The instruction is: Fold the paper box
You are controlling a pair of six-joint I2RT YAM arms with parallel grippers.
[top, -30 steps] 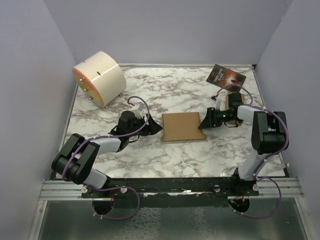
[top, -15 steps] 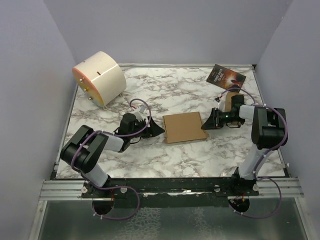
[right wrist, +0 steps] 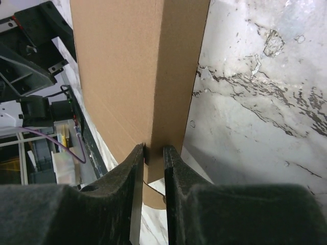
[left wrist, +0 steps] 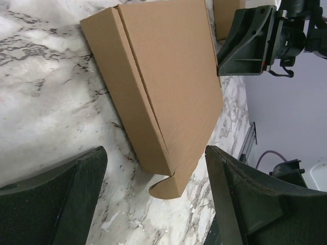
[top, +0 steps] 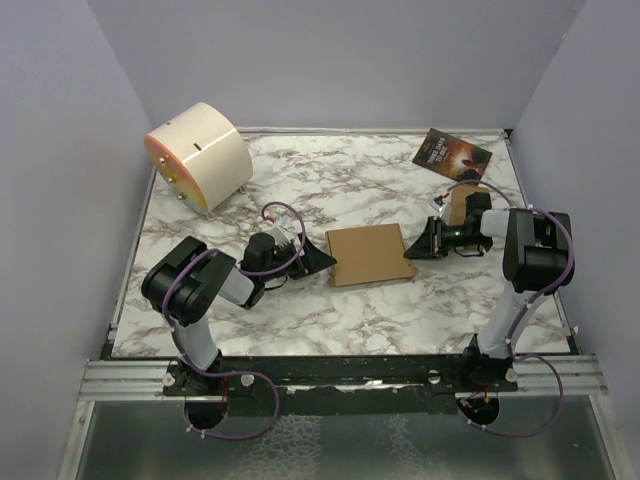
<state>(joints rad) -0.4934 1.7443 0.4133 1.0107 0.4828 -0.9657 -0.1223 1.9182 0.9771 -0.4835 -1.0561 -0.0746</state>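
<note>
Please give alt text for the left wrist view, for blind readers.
A flat brown cardboard box lies on a white marbled table, beyond the left arm's two dark fingers, which are spread wide apart. The right arm's fingers are at its far edge.

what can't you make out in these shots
Cover text of the booklet: top view, too small to read.
The small cardboard box: top view, partly behind the right arm; left wrist view, cut off by the top edge.
Whether the right gripper pinches the paper box: right wrist view, its own fingers cover the contact.
</note>
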